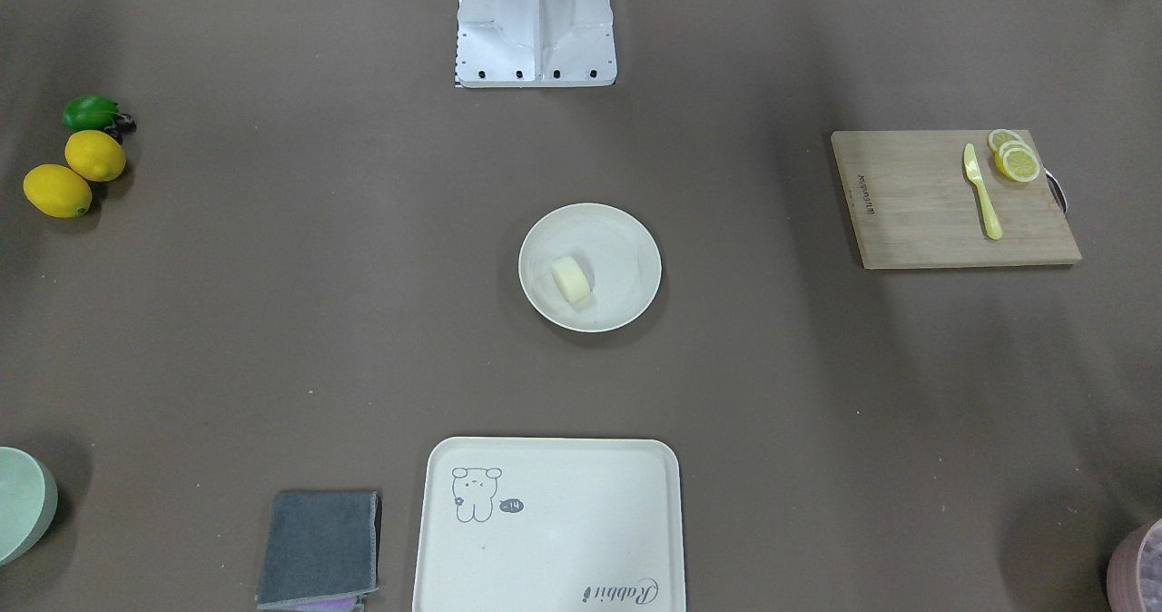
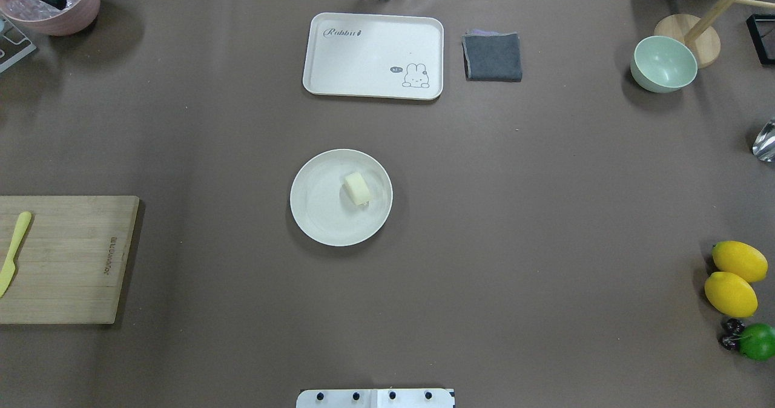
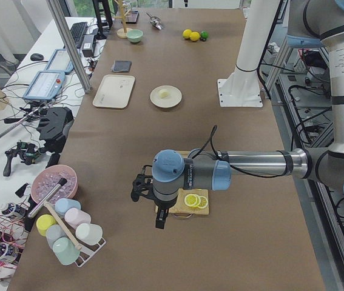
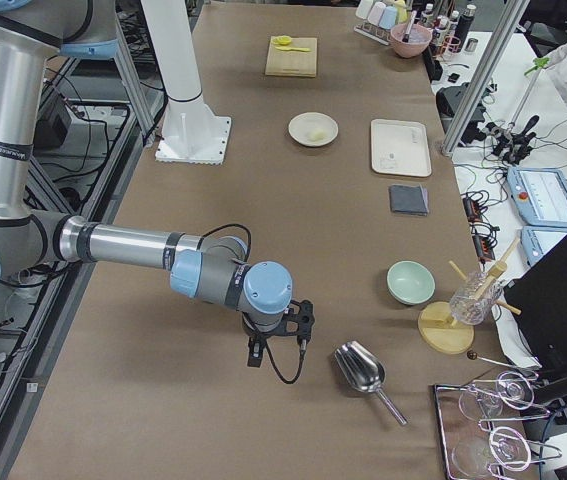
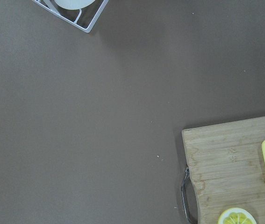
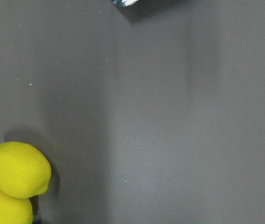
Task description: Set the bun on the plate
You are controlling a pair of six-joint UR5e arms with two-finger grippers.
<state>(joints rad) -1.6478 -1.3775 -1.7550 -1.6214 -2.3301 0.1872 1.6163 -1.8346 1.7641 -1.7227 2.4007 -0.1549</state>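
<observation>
The small pale cream bun [image 1: 572, 279] [image 2: 357, 189] lies on the round cream-white plate [image 1: 630, 231] [image 2: 316, 215] in the middle of the table, a little off the plate's centre. Both also show far off in the side views: bun [image 3: 164, 93] [image 4: 315, 126]. My left gripper [image 3: 153, 209] hangs above the table end by the wooden cutting board, far from the plate. At the opposite table end, my right gripper [image 4: 278, 352] hangs near a metal scoop. Neither shows anything held, and I cannot tell whether either is open or shut.
A cutting board [image 2: 66, 256] carries a yellow knife [image 2: 13, 253] and lemon slices [image 1: 1015, 156]. Also on the table are a rectangular tray [image 2: 372, 54] with a drawing, a grey cloth [image 2: 492, 55], a pale green bowl [image 2: 663, 64], two lemons [image 2: 734, 278], a lime [image 2: 757, 341] and the robot's base [image 1: 536, 22].
</observation>
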